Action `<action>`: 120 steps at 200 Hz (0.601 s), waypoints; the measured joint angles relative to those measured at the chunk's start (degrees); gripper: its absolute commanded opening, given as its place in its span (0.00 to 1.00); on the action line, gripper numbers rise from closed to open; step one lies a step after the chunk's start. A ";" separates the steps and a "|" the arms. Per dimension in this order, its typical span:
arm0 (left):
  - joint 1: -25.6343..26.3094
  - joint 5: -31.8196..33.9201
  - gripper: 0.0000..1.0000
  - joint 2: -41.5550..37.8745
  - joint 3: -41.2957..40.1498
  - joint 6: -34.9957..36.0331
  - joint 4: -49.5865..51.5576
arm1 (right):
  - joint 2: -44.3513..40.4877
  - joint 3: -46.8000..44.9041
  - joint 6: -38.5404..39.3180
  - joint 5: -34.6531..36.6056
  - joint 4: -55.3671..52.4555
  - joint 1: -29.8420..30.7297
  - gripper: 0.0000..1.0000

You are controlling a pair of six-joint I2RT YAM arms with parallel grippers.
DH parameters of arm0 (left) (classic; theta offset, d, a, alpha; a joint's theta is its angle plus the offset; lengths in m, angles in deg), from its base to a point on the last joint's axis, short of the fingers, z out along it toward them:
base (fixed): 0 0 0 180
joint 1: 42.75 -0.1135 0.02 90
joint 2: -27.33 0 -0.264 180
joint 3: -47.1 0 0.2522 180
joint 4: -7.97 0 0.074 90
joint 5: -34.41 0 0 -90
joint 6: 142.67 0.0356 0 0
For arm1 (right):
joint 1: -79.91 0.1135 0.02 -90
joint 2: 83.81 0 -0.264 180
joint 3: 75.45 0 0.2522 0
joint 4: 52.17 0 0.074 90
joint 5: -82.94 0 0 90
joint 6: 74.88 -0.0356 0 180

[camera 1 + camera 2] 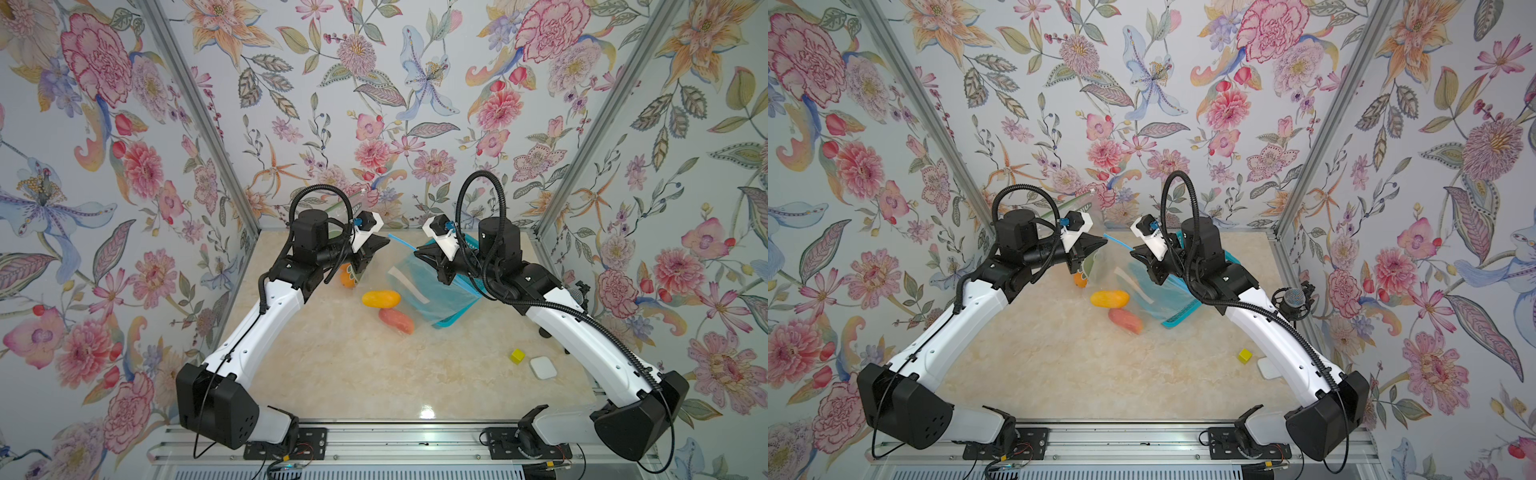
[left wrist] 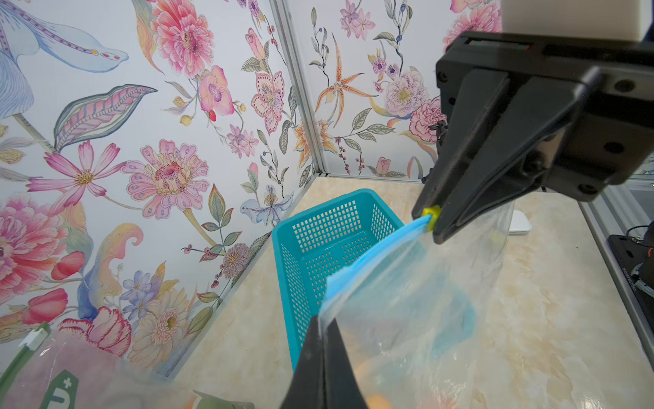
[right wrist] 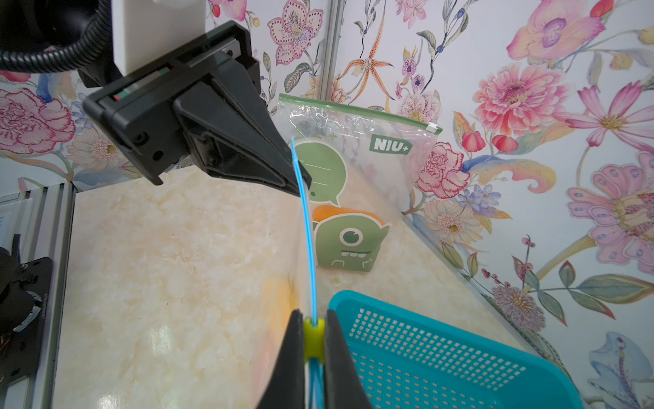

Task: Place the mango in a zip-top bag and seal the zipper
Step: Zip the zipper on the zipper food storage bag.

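Pinching 1 end of the blue zipper, the left gripper sat left of centre in a top view, its fingers fully together on the strip. From that zipper the clear zip-top bag hung in mid-frame. Below the left fingers and slightly to their right, the yellow-orange mango lay on the marble table, apart from both sets of fingertips. Whether the film covered it could not be told. A reddish fruit lay just beside it at the lower right. Right of centre, the right gripper was closed narrowly on the yellow slider partway along the zipper, beside the teal basket.
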 measured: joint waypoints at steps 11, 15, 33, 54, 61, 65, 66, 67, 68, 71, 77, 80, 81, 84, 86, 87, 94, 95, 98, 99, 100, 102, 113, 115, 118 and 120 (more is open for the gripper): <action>-0.15 0.22 0.00 -0.02 0.00 -0.42 -0.22 | -0.63 -0.76 -0.02 0.02 0.02 -0.26 0.04; -0.20 0.46 0.00 -0.02 -0.02 -0.61 -0.26 | -0.85 -1.03 -0.02 0.02 0.02 -0.37 0.04; -0.26 1.18 0.00 -0.17 -0.46 -0.98 -0.59 | -2.12 -2.51 -0.02 0.02 0.00 -0.98 0.03; -0.42 1.55 0.00 -0.50 -1.09 -1.44 -0.63 | -3.65 -4.28 0.00 0.00 -0.02 -1.79 0.03; -0.59 1.66 0.00 -0.66 -1.38 -1.73 -0.68 | -4.17 -4.83 0.00 -0.02 0.02 -2.12 0.03; -0.70 1.79 0.00 -0.79 -1.57 -1.88 -0.68 | -4.48 -5.20 0.00 -0.02 0.00 -2.29 0.03; -0.74 1.86 0.00 -0.85 -1.66 -1.90 -0.70 | -4.63 -5.35 0.00 -0.04 0.00 -2.36 0.03; -0.76 1.88 0.00 -0.87 -1.70 -1.90 -0.72 | -4.68 -5.42 0.00 -0.04 0.00 -2.38 0.03; -0.79 1.95 0.00 -0.94 -1.77 -1.92 -0.72 | -4.79 -5.55 0.00 -0.04 0.02 -2.45 0.03; -0.90 2.10 0.00 -1.03 -1.90 -2.08 -0.72 | -5.03 -5.79 0.00 -0.04 0.00 -2.56 0.03; -1.11 2.45 0.00 -1.31 -2.32 -2.16 -0.90 | -5.62 -6.38 0.00 -0.04 -0.02 -2.84 0.02; -1.22 2.54 0.00 -1.42 -2.49 -2.43 -1.01 | -5.88 -6.67 0.00 -0.04 -0.02 -2.97 0.02; -1.31 2.56 0.00 -1.49 -2.58 -2.54 -1.05 | -5.95 -6.73 0.00 -0.04 -0.02 -3.02 0.02; -1.40 2.67 0.00 -1.60 -2.73 -2.64 -1.07 | -6.23 -7.06 0.00 -0.04 -0.04 -3.19 0.03; -1.49 2.69 0.00 -1.70 -2.86 -2.93 -1.09 | -6.40 -7.21 0.00 -0.04 -0.02 -3.26 0.02; -1.53 2.71 0.00 -1.75 -2.89 -2.99 -1.09 | -6.51 -7.34 0.00 -0.04 -0.02 -3.30 0.03; -1.90 2.93 0.00 -2.12 -3.34 -3.56 -1.20 | -7.10 -7.89 0.00 -0.02 -0.11 -3.61 0.03; -1.92 2.95 0.00 -2.14 -3.39 -3.65 -1.25 | -7.19 -8.02 0.00 -0.04 -0.13 -3.67 0.02; -2.10 3.02 0.00 -2.27 -3.56 -3.85 -1.36 | -7.39 -8.20 0.00 -0.04 -0.17 -3.78 0.02; -2.19 3.08 0.00 -2.36 -3.63 -3.98 -1.42 | -7.50 -8.28 0.00 -0.04 -0.24 -3.85 0.02; -2.21 3.10 0.00 -2.40 -3.67 -4.04 -1.44 | -7.56 -8.35 0.00 -0.04 -0.24 -3.89 0.02; -2.34 3.13 0.00 -2.51 -3.80 -4.28 -1.51 | -7.69 -8.48 0.00 -0.02 -0.24 -3.98 0.02; -2.91 3.74 0.00 -3.15 -4.44 -5.20 -1.86 | -8.44 -9.05 -0.02 -0.02 -0.44 -4.42 0.02; -2.99 3.93 0.00 -3.30 -4.59 -5.38 -1.95 | -8.59 -9.16 0.00 -0.02 -0.44 -4.52 0.02; -3.15 4.11 0.00 -3.45 -4.76 -5.57 -2.01 | -8.81 -9.33 -0.02 0.00 -0.44 -4.63 0.02; -3.28 4.22 0.00 -3.63 -4.87 -5.79 -2.10 | -8.94 -9.42 -0.02 0.02 -0.48 -4.72 0.02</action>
